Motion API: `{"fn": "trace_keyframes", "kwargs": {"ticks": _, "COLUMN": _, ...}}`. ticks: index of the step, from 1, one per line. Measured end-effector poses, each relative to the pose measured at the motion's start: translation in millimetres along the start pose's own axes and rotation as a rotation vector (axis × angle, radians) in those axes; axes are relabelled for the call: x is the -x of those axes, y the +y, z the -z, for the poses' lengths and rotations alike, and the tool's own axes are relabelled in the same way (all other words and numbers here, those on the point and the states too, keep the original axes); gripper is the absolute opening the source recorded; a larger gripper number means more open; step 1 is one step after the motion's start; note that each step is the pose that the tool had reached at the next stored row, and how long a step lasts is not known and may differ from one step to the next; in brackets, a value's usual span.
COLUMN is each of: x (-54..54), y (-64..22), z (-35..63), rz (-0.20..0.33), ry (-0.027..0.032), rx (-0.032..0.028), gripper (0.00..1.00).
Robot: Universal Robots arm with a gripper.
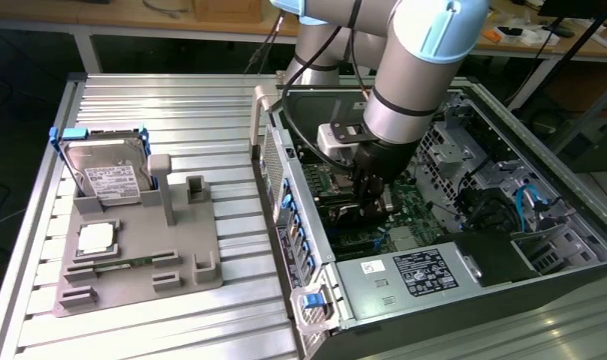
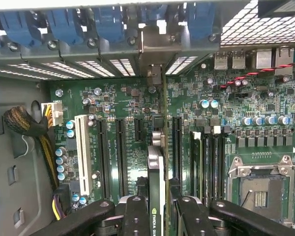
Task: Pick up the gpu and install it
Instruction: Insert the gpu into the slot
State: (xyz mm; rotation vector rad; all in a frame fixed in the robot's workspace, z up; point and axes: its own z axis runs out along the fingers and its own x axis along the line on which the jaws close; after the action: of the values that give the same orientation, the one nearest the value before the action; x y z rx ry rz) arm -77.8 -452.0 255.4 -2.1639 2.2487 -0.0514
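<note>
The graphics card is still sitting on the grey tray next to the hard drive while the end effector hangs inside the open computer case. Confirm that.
Wrong on the card's place. The wrist view shows the graphics card gripped edge-on in the end effector, over the motherboard slots inside the computer case. The hard drive does stand on the grey tray.

Uneven indoor light fills the exterior view, with pale glare on the ribbed aluminium table top. Inside the open grey computer case shadows deepen. The green motherboard is sharp, and so are the near black gripper fingers.
</note>
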Motion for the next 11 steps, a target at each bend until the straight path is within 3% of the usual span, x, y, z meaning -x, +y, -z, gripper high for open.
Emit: {"fn": "trace_keyframes", "kwargs": {"ticks": 11, "x": 0.0, "y": 0.8, "z": -11.6, "rz": 0.000, "ry": 0.0006, "rx": 0.0001, "gripper": 0.27}}
